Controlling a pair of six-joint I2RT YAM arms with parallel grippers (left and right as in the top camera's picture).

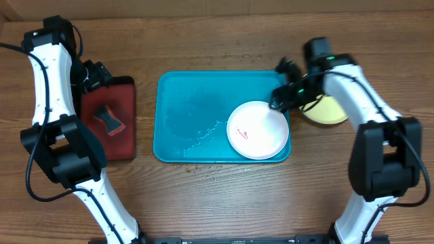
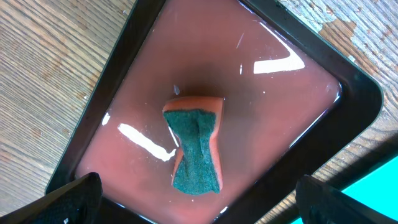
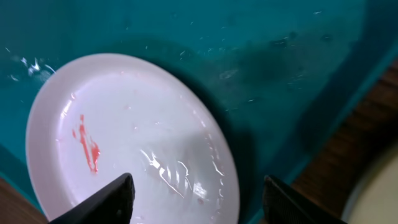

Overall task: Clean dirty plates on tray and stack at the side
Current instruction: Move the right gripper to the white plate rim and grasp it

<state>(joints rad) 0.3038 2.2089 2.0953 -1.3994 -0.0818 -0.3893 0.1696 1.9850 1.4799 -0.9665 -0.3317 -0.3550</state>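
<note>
A white plate (image 1: 257, 131) with a small red smear lies at the right end of the teal tray (image 1: 183, 115); the right wrist view shows it close up (image 3: 130, 143) on the wet tray (image 3: 261, 56). A yellow-green plate (image 1: 327, 110) lies on the table right of the tray, partly hidden by my right arm. No pale blue plate shows. My right gripper (image 1: 279, 100) is open and empty just above the white plate's far right rim (image 3: 196, 199). My left gripper (image 1: 95, 76) is open and empty above the red tray (image 2: 199, 205).
A small red tray with a black rim (image 1: 108, 118) sits left of the teal tray and holds an orange sponge with a green scouring face (image 2: 196, 146), also in the overhead view (image 1: 108, 119). Water drops lie on the teal tray floor.
</note>
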